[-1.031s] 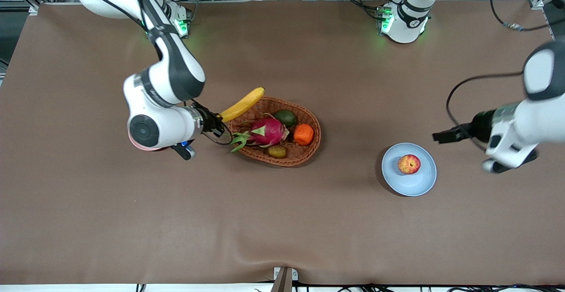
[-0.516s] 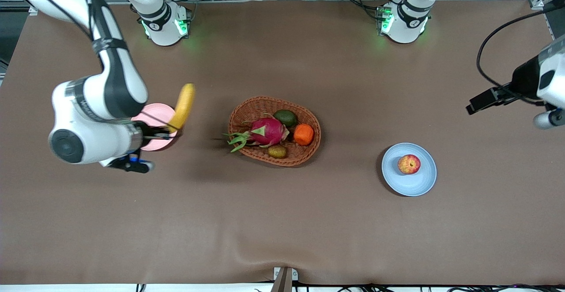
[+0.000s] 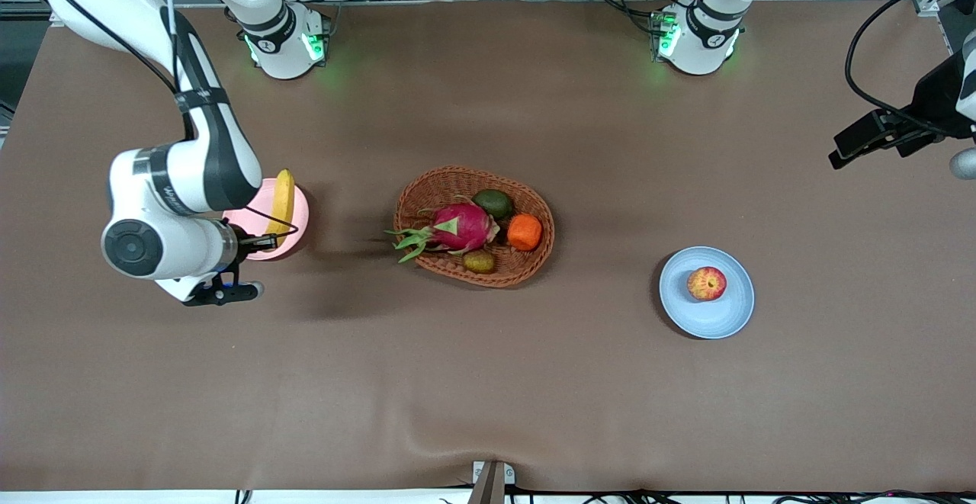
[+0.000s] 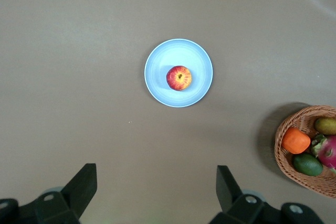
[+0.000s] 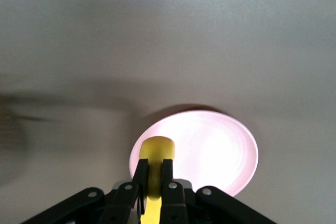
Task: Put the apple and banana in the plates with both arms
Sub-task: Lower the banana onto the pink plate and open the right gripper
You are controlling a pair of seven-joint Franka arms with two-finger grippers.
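Observation:
The yellow banana [image 3: 283, 199] hangs over the pale pink plate [image 3: 299, 218] at the right arm's end of the table, with my right gripper [image 3: 268, 239] shut on it. In the right wrist view the banana [image 5: 156, 156] stands clamped between the dark fingers [image 5: 140, 174] above the pink plate [image 5: 215, 148]. The red apple [image 3: 706, 283] lies on the light blue plate [image 3: 724, 317] toward the left arm's end. My left gripper [image 3: 858, 144] is open and holds nothing, high over the table's edge; its view shows the apple [image 4: 179, 77] on the blue plate [image 4: 157, 85].
An oval wicker basket [image 3: 526, 271] sits mid-table with a dragon fruit [image 3: 457, 228], an avocado [image 3: 494, 203], an orange fruit [image 3: 524, 231] and a kiwi [image 3: 478, 261]. The brown table top is bare near the front edge [image 3: 427, 431].
My right arm has carried the banana from the basket to above the pink plate and turned it. My left arm has drawn away from the blue plate toward the table's edge.

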